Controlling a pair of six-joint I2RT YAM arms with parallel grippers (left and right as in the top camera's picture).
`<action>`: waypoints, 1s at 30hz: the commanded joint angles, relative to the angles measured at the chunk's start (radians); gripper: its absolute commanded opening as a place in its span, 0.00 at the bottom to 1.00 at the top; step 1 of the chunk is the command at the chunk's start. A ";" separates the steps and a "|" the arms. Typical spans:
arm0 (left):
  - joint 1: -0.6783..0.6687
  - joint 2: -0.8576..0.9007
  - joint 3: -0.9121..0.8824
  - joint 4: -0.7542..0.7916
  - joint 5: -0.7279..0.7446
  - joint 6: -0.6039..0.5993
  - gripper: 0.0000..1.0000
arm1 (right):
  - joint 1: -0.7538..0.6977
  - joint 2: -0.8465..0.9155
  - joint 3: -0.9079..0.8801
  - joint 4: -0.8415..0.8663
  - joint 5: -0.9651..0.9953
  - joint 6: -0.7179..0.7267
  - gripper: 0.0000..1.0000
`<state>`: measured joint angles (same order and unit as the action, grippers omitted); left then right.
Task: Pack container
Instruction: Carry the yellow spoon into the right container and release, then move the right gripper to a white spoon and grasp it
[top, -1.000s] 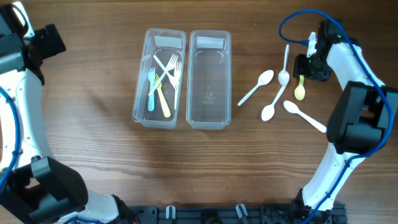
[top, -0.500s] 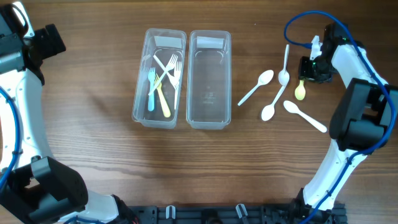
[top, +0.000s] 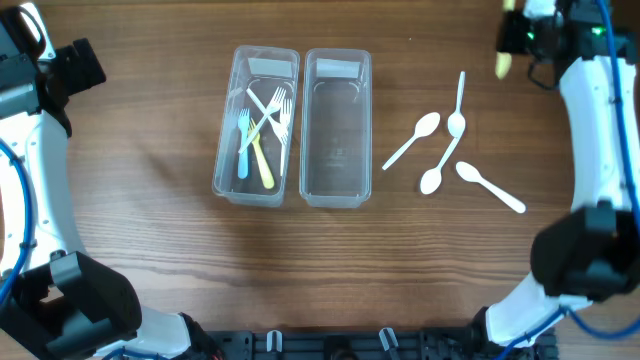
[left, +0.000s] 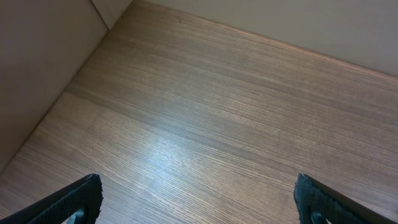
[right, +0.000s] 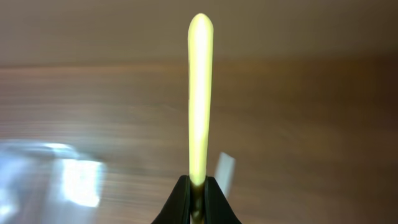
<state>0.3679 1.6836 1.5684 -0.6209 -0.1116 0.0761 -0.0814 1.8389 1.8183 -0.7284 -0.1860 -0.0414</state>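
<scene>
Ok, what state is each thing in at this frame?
left container: open, holding forks.
right container: open, empty.
yellow spoon: clamped, off the table.
white spoons: four, loose on the table, unpacked.
left gripper: open, empty.
right gripper: shut on yellow spoon.

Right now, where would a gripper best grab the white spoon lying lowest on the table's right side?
Mid-handle, coming straight down with fingers across it. The white spoon lies flat and slanted; its handle is thin, straight and clear of the others, whereas its rounded bowl sits close to another spoon's bowl.
</scene>
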 joint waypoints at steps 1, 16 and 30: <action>0.005 -0.015 0.011 0.003 -0.006 -0.005 1.00 | 0.166 -0.050 0.016 0.025 -0.090 0.025 0.04; 0.005 -0.015 0.011 0.003 -0.006 -0.005 1.00 | 0.477 0.099 -0.122 -0.016 -0.130 0.153 0.05; 0.005 -0.015 0.011 0.003 -0.006 -0.005 1.00 | 0.077 0.087 -0.027 -0.106 -0.018 0.181 0.57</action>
<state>0.3679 1.6836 1.5684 -0.6209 -0.1116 0.0761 0.0391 1.9327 1.7699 -0.8059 -0.2939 0.1276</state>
